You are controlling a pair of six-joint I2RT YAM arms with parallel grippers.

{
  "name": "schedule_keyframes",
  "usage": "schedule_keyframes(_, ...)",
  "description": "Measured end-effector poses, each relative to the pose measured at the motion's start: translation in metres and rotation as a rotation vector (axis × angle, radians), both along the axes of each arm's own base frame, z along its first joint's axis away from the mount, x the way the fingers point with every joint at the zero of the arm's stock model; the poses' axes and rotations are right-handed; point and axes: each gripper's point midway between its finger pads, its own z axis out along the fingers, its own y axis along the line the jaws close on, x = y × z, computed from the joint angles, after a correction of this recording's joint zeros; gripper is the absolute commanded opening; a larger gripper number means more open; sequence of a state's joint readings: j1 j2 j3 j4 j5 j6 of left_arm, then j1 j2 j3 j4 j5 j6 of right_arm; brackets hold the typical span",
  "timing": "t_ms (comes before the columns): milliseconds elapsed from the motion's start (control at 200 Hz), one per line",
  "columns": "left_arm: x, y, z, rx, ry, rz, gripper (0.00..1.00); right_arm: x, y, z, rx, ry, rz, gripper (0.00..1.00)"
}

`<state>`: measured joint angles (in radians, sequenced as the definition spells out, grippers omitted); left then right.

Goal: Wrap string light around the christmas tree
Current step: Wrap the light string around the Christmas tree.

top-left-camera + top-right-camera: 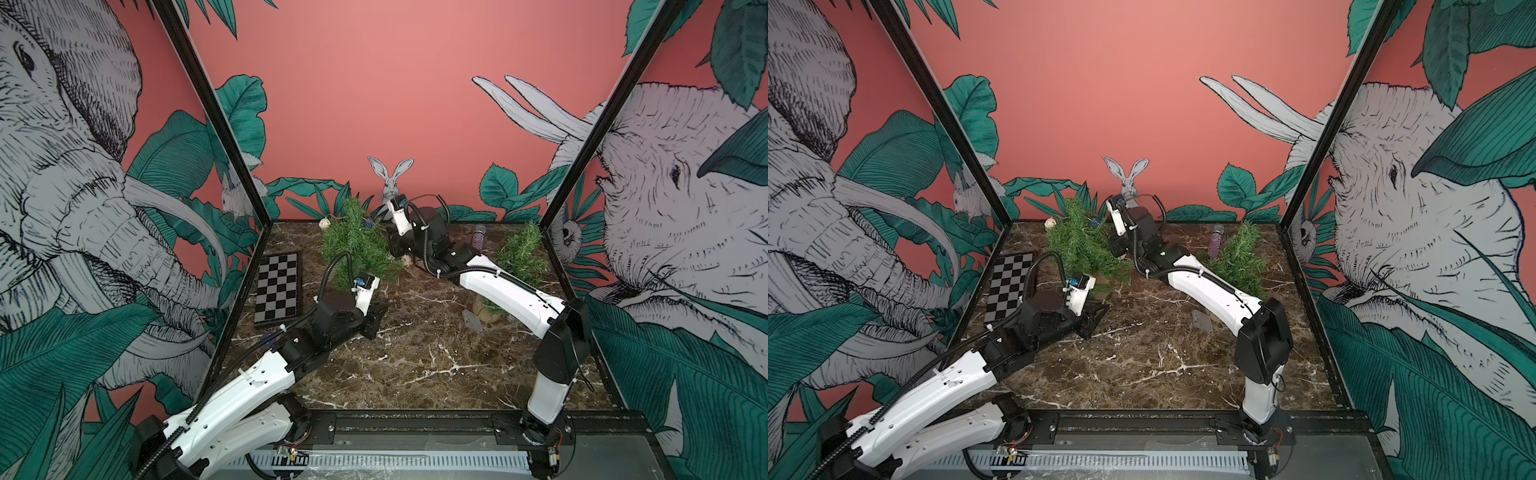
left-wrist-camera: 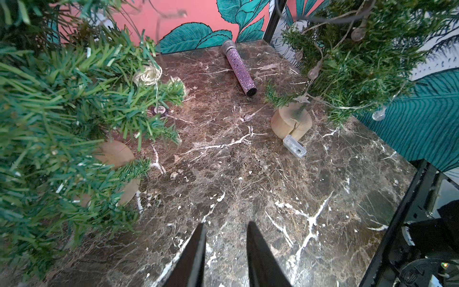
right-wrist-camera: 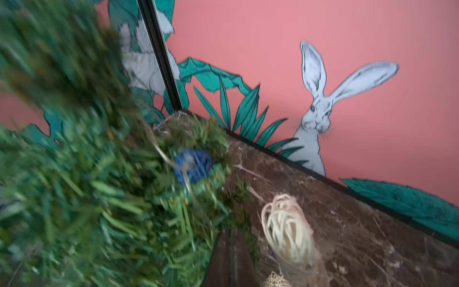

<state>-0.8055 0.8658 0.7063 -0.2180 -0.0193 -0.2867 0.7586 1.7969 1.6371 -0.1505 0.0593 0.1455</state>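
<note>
Nestling in bushy green tree (image 3: pixel 74 198), blue wicker bulb (image 3: pixel 193 169)

Right wrist view is a smeary mess: the christmas tree (image 3: pixel 74 174) and the blue ball (image 3: pixel 193 169) on it are blurred, and the right gripper (image 3: pixel 232 246) is just a dark smudge. The left gripper (image 2: pixel 226 223) gets chopped off by the frame edge, only the tips showing.
</note>
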Motion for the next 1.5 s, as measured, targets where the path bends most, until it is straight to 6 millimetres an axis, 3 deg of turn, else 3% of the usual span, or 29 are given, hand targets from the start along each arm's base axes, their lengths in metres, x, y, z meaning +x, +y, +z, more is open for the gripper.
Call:
schedule_keyframes(90,-0.005,0.006,0.004,0.000,0.002,0.001,0.31,-0.009,-0.013,-0.019,-0.031,0.053,-0.026,0.00)
schedule_keyframes(175,-0.011,0.012,0.015,-0.020,-0.011,0.002,0.32,-0.019,-0.030,-0.013,-0.039,0.057,-0.064,0.00)
schedule_keyframes(240,-0.016,0.016,0.027,-0.045,-0.027,0.001,0.35,-0.028,-0.047,0.010,-0.022,0.031,-0.096,0.00)
schedule_keyframes(420,-0.025,0.018,0.048,-0.102,-0.052,-0.019,0.43,-0.058,-0.094,0.101,0.109,-0.104,-0.168,0.00)
schedule_keyframes(560,-0.028,0.011,0.048,-0.089,-0.054,-0.049,0.47,-0.083,-0.118,0.131,0.182,-0.129,-0.183,0.00)
schedule_keyframes(700,-0.028,-0.003,0.058,-0.050,-0.085,-0.101,0.53,-0.106,-0.120,0.128,0.206,-0.087,-0.147,0.00)
schedule_keyframes(915,-0.023,-0.041,0.096,-0.047,-0.204,-0.200,0.62,-0.142,-0.094,0.108,0.255,0.031,-0.022,0.00)
schedule_keyframes(1090,-0.027,-0.076,0.094,-0.040,-0.251,-0.302,0.62,-0.160,-0.074,0.090,0.287,0.118,0.048,0.00)
schedule_keyframes(1225,-0.027,-0.089,0.104,-0.087,-0.288,-0.336,0.57,-0.170,-0.065,0.081,0.336,0.170,0.082,0.00)
schedule_keyframes(1340,-0.027,-0.097,0.113,-0.125,-0.317,-0.363,0.47,-0.177,-0.061,0.074,0.375,0.205,0.101,0.00)
schedule_keyframes(1495,-0.024,-0.105,0.111,-0.132,-0.324,-0.375,0.37,-0.181,-0.055,0.073,0.423,0.238,0.122,0.00)
